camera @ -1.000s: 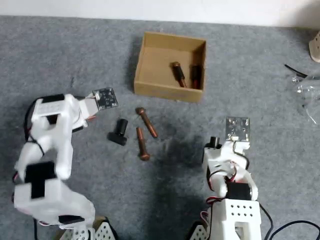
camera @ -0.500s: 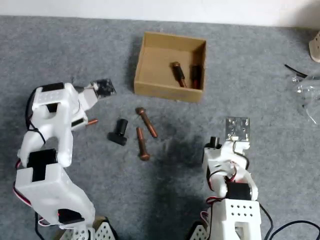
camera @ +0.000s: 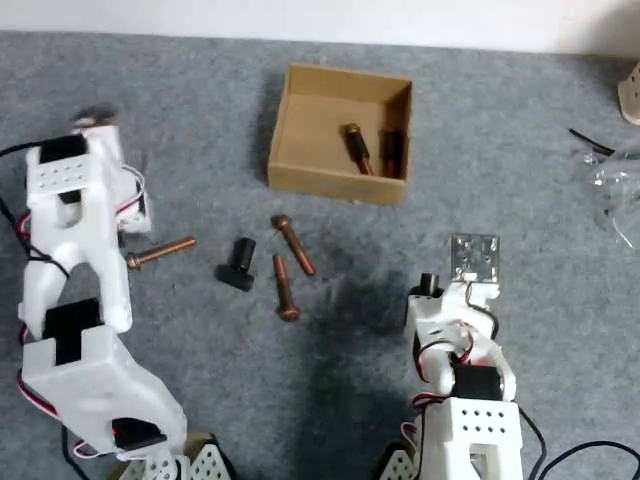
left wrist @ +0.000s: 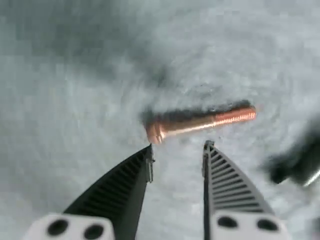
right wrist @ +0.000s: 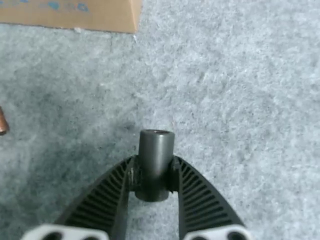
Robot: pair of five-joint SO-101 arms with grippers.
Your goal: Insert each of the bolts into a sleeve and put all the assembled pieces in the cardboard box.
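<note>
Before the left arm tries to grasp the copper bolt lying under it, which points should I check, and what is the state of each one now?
1. Left gripper open: ok.
2. Copper-coloured metal bolt lying free on the grey carpet: ok.
3. Bolt between the jaws: not ok, it lies beyond their tips.
4. Right gripper shut on the black cylindrical sleeve: ok.
5. Sleeve bore clear inside: cannot tell.
6. Brown cardboard box has free room: ok.
</note>
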